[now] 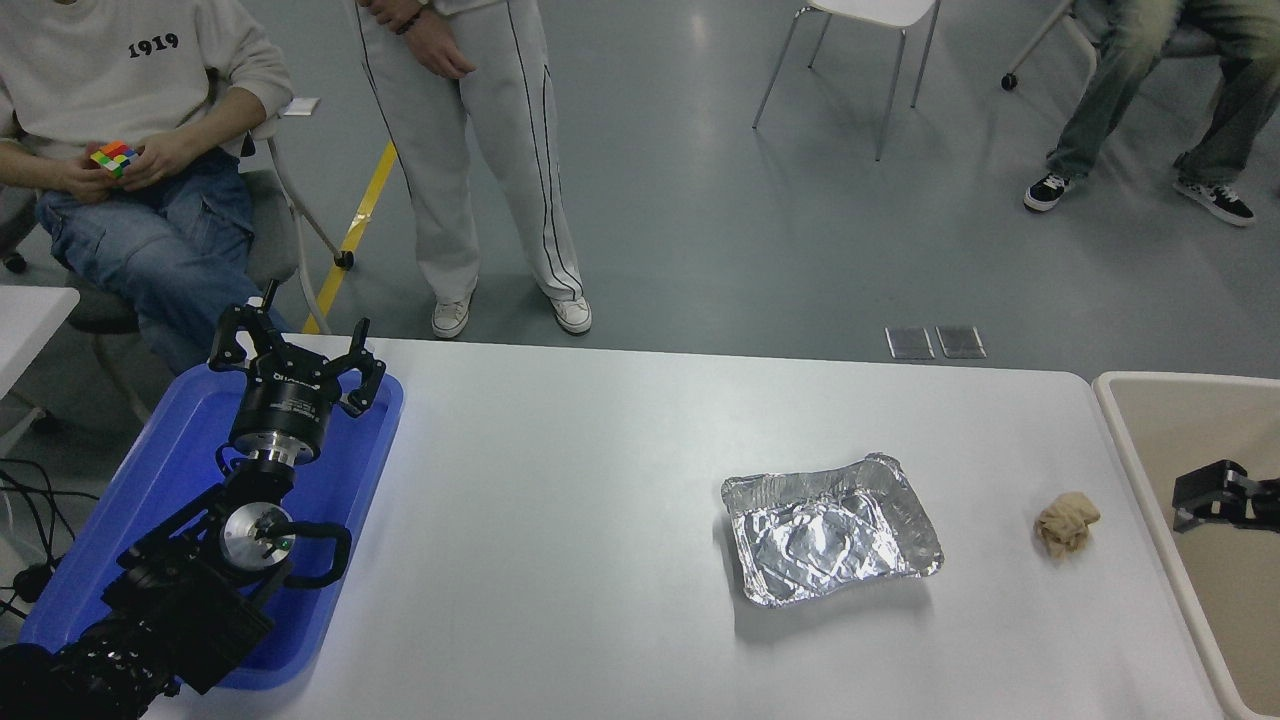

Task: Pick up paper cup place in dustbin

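Left gripper parked lower left over blue tray, fingers spread wide, foil tray and crumpled paper ball on bare white surface, right gripper at right edge over beige dustbin, fingers' spread unclear, pale rounded rim.

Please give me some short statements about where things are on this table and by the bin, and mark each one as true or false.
1. The crumpled tan paper ball lies inside the silver foil tray. False: it lies on the white table, right of the tray.
2. The right gripper is over the large beige plastic dustbin. True.
3. The left gripper is over the blue plastic tray. True.
4. A paper cup stands beside the foil tray. False: no paper cup is visible.
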Robot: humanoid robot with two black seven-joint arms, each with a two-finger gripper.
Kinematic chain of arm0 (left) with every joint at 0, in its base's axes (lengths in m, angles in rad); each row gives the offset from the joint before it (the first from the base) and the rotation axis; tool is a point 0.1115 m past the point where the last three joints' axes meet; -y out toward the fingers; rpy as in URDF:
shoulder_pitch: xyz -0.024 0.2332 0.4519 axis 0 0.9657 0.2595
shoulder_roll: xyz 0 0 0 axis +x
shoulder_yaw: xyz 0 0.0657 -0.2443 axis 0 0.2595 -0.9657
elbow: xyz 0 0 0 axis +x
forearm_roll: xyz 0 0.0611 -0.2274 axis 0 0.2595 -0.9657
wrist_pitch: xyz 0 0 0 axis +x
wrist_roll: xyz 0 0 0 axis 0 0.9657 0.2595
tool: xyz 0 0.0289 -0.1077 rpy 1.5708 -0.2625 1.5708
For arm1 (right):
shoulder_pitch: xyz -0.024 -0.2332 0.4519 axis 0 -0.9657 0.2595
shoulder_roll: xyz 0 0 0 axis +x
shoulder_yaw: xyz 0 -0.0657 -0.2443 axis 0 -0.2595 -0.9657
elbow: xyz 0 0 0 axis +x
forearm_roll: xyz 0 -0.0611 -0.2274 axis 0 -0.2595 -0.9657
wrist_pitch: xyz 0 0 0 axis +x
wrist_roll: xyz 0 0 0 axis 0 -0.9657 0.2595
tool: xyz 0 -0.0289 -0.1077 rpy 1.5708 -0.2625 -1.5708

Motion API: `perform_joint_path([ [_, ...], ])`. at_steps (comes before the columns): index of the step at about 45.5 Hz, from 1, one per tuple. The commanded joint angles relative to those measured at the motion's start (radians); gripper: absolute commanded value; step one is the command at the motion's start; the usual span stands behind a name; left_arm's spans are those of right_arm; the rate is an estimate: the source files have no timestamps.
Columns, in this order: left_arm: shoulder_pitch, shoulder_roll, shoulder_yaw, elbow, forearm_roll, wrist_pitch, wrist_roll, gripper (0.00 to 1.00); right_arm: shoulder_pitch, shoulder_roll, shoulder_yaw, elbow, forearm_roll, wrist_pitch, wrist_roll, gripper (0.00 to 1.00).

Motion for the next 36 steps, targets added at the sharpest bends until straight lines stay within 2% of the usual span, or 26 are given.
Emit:
perform_joint_path([
  [1,0.000,0.000,0.000,0.000,0.000,0.000,0.000,1.00,0.156,0.097,-0.077,0.023,0.000,0.178,0.000,1.00],
  [20,0.000,0.000,0.000,0.000,0.000,0.000,0.000,1.00,0.375,0.252,-0.071,0.069,-0.009,0.204,0.000,1.00],
  [36,0.000,0.001,-0.001,0.000,0.000,0.000,0.000,1.00,0.415,0.297,0.009,0.075,0.002,0.204,-0.002,1.00],
])
